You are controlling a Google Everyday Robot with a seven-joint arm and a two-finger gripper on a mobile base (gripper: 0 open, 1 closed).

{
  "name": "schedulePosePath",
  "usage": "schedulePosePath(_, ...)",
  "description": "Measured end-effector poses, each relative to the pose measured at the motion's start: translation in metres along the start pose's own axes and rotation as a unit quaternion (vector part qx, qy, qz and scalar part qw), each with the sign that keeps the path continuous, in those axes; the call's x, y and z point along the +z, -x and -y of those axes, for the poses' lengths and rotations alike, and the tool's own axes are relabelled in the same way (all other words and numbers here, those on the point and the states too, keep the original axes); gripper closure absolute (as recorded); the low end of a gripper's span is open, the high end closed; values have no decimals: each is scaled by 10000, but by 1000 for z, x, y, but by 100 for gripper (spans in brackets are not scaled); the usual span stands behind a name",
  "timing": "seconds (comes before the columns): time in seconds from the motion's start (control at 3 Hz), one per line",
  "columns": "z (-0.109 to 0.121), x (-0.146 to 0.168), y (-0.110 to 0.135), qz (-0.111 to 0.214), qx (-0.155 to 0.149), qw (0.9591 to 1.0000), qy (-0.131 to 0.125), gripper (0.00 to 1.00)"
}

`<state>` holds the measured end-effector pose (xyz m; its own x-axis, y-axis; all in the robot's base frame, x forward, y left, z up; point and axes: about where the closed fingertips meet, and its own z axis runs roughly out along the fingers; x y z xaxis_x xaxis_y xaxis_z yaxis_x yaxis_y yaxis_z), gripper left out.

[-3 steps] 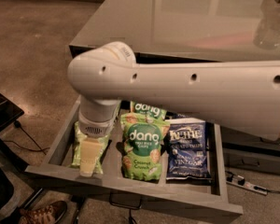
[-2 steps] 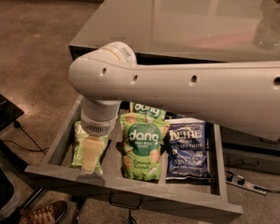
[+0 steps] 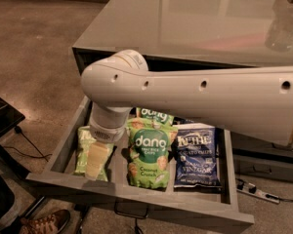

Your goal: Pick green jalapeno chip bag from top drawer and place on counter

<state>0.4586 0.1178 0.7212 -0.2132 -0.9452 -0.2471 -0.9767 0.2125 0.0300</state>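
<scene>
The top drawer [image 3: 136,199] stands pulled open, with three lanes. The green jalapeno chip bag [image 3: 82,152] lies in the left lane, light green and partly covered. My gripper [image 3: 98,159] reaches down from the white arm's wrist [image 3: 107,126] into that lane, right on top of the bag. It is open and does not hold the bag. The glossy grey counter [image 3: 195,23] spreads out behind the drawer, above the arm.
A deeper-green dang bag [image 3: 147,152] fills the middle lane, with another dang bag [image 3: 154,115] behind it. A blue Kettle bag [image 3: 198,155] lies in the right lane. On the floor are a brown shoe [image 3: 44,223] at the lower left and a power strip [image 3: 254,191] at the right.
The arm's elbow has shifted slightly right and down. The gripper stays over the light-green bag in the left lane, and the bags have not moved.
</scene>
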Motion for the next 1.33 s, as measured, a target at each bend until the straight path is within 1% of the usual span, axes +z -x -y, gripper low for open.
schedulePosePath(0.33, 12, 11, -14, -101, 688, 9970, -353, 0)
schedulePosePath(0.67, 12, 3, -20, -431, 700, 9901, -1135, 0)
schedulePosePath(1.0, 9, -26, -15, -769, 852, 9761, -1846, 0)
schedulePosePath(1.33, 10, -28, -25, -885, 1290, 9688, -1922, 0)
